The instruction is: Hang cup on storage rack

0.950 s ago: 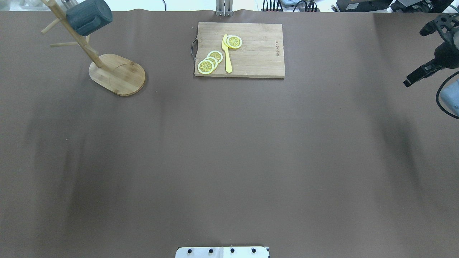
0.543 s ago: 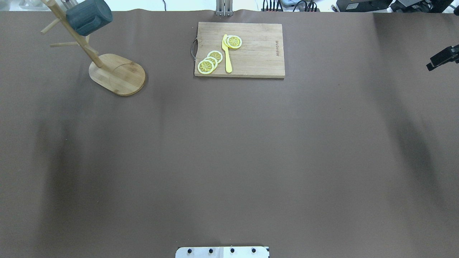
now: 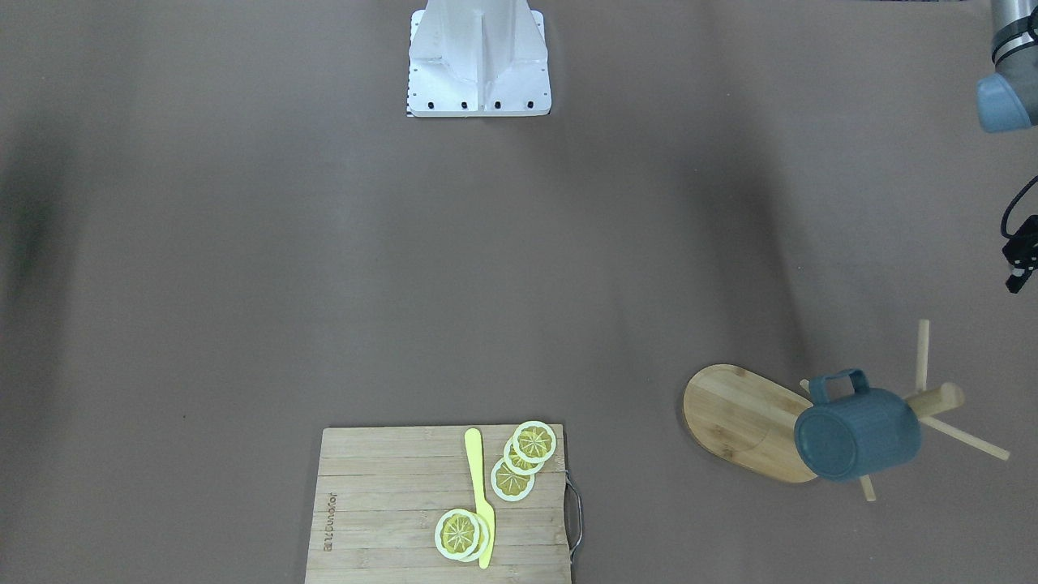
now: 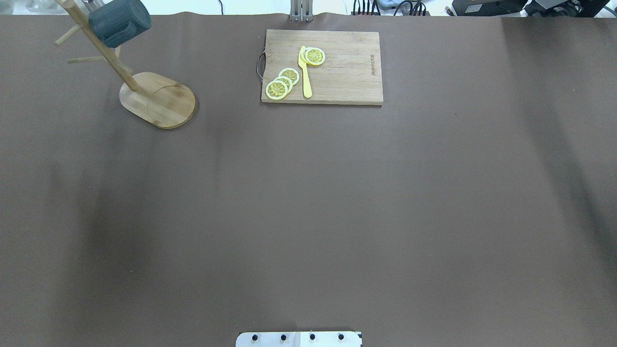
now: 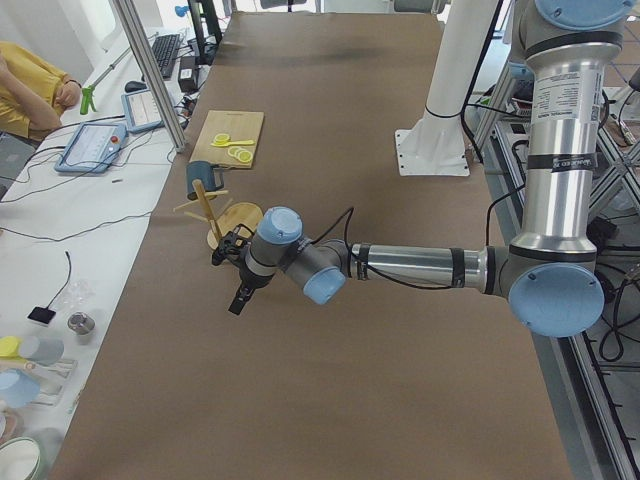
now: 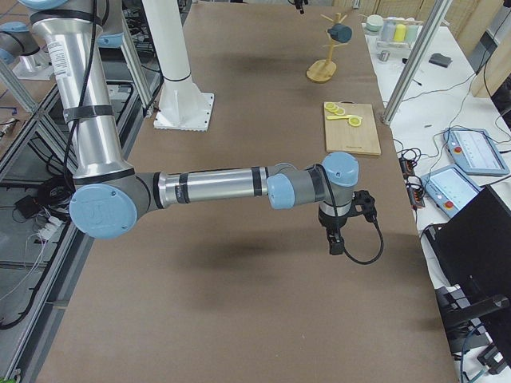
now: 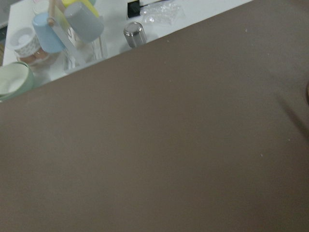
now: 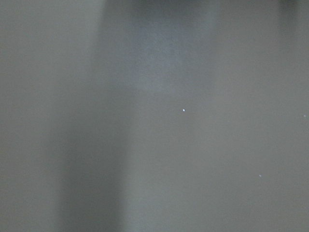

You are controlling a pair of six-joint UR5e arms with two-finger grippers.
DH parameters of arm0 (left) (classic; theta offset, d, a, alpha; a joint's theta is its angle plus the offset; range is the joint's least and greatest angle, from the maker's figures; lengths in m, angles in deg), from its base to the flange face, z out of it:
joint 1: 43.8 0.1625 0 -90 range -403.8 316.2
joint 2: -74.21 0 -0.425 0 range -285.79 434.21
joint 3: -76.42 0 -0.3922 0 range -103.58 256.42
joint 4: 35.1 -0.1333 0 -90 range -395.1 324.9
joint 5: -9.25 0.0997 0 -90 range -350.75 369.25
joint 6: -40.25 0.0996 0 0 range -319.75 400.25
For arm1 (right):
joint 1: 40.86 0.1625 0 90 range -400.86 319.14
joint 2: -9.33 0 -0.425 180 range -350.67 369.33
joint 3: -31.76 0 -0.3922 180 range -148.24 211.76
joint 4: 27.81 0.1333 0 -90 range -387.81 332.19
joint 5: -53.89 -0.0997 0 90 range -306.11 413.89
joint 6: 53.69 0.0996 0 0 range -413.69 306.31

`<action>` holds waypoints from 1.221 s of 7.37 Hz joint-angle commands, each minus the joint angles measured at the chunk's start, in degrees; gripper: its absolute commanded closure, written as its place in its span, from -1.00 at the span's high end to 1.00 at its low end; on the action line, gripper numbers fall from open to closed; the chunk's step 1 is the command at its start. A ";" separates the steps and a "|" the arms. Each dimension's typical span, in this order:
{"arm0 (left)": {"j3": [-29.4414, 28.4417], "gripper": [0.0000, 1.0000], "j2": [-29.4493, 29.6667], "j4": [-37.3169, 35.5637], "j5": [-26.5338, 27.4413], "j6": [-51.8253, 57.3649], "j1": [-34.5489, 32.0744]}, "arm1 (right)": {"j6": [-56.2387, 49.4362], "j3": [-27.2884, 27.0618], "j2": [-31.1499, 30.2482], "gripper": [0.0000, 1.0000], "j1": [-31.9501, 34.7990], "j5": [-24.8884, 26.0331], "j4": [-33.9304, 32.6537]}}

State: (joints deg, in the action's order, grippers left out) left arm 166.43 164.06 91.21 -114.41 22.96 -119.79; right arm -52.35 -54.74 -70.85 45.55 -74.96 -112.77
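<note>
The dark teal cup hangs tilted on an upper peg of the bamboo storage rack at the far left of the table. No gripper touches it. Both also show in the front-facing view, cup and rack base. My left gripper hovers over the table short of the rack, fingers pointing down; I cannot tell if it is open. My right gripper hangs above the table near the right end, far from the rack; I cannot tell its state. The right wrist view shows only tabletop; the left one also shows cups, a metal tin and a bowl off the table.
A rectangular cutting board with lemon slices and a yellow knife lies at the far middle. The robot's white base plate is at the near edge. Cups and a metal tin stand off the table's left end.
My right gripper has moved out of the overhead view past its right edge. The cup and the rack have not moved.
</note>
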 commanded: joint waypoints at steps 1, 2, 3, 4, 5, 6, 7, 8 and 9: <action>0.96 0.96 1.03 -16.11 -10.60 0.33 -0.82 | -2.39 -0.16 -2.17 1.00 1.48 0.36 -1.27; 1.83 0.96 -0.01 -18.44 -11.07 4.33 -1.00 | -2.39 -0.16 -2.26 1.00 1.48 0.27 -1.35; 1.67 0.96 -1.76 -18.99 -11.86 7.85 -1.00 | -2.39 -0.07 -2.43 1.00 1.48 0.36 -1.27; 1.84 0.96 -2.30 -18.38 -12.04 8.32 -1.00 | -2.39 -0.07 -2.69 1.00 1.48 0.27 -1.27; 1.23 0.96 -1.87 -18.03 -11.34 8.50 -0.91 | -2.39 -0.16 -3.31 1.00 1.48 -0.17 -1.00; 1.66 0.96 -1.87 -17.94 -11.69 8.59 -1.00 | -2.48 -0.33 -4.18 1.00 1.48 -0.26 -0.83; 2.10 0.96 -1.78 -17.85 -11.43 8.59 -1.08 | -2.48 -0.86 -5.06 1.00 1.48 -0.61 -0.74; 2.28 0.96 -1.61 -17.94 -11.43 8.59 -1.00 | -2.48 -0.86 -5.16 1.00 1.48 -0.70 -0.74; 3.15 0.96 -1.87 -17.94 -11.34 8.59 -1.08 | -2.40 -0.86 -5.16 1.00 1.39 -0.61 -0.74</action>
